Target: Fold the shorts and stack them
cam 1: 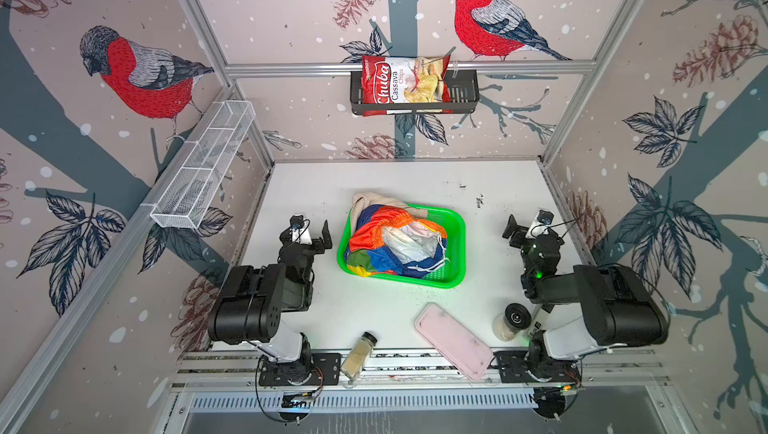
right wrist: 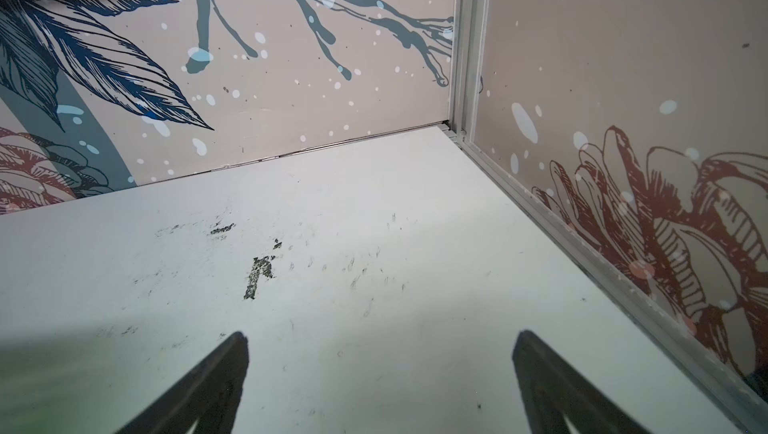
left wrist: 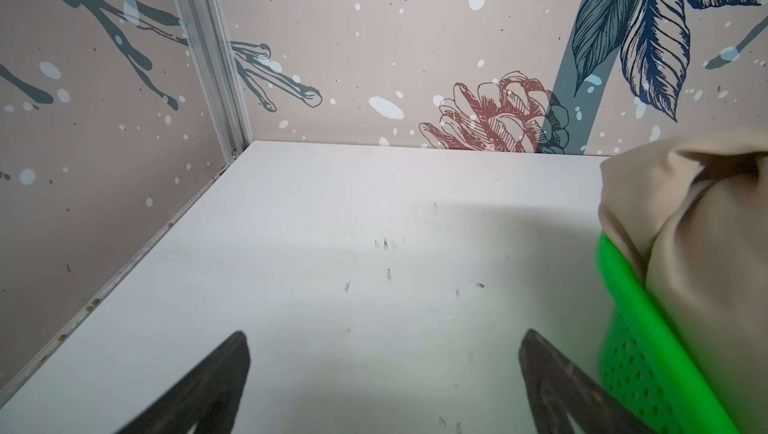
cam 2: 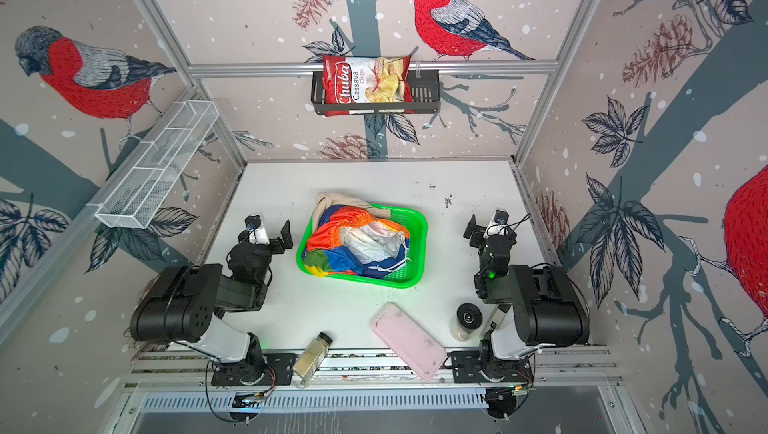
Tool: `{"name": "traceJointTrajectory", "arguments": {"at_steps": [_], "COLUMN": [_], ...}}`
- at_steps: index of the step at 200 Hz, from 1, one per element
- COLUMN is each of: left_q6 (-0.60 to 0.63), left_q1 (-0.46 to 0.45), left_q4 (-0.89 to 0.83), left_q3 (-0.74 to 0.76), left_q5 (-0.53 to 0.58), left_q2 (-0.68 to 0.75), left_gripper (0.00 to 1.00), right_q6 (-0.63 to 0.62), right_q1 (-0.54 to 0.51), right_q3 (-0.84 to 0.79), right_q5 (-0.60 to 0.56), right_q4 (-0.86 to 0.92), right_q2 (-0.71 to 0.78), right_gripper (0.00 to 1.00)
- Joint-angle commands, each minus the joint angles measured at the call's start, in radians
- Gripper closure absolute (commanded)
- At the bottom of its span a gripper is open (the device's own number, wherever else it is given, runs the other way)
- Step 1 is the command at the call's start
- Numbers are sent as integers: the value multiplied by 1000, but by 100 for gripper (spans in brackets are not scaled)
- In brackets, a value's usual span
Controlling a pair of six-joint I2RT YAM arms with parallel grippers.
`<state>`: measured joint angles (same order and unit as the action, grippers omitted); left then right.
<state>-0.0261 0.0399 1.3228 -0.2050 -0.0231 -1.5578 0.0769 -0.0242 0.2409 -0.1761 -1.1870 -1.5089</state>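
you have both pairs in the green basket [cam 1: 454,240] at the middle of the table [cam 1: 374,315], neither one folded. the rainbow shorts [cam 1: 395,244] lie crumpled on top, and the beige shorts [cam 1: 370,199] sit under them, spilling over the far left rim. your left end effector [cam 1: 309,231] hangs just beside the basket's left wall, jaws spread wide, holding nothing. your right end effector [cam 1: 524,224] is well apart on the right, jaws equally wide, above bare table.

The basket [cam 1: 454,224], heaped with shorts [cam 1: 395,240], blocked the middle of the table [cam 1: 374,311]; bare lanes ran along both its sides and behind it. At the front edge a bottle [cam 1: 358,353], a pink tray [cam 1: 453,340] and a jar [cam 1: 513,321] crowded the way.
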Motion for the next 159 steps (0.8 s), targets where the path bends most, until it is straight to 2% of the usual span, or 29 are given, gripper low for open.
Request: {"name": "traceJointTrajectory", "arguments": {"at_steps": [1, 159], "left_q6": [2, 2], "left_q1": [1, -1], "left_q4": [24, 18], "left_q3": [-4, -7], "left_q5": [-6, -2], "left_q2": [2, 2], "left_gripper": [1, 1], "right_q6": [-3, -1], "right_q1": [-2, 1], "right_q3": [-3, -3], "right_q5": [2, 10], "right_q4": [-8, -8], "right_q2": [6, 6], "right_gripper": [1, 1]}}
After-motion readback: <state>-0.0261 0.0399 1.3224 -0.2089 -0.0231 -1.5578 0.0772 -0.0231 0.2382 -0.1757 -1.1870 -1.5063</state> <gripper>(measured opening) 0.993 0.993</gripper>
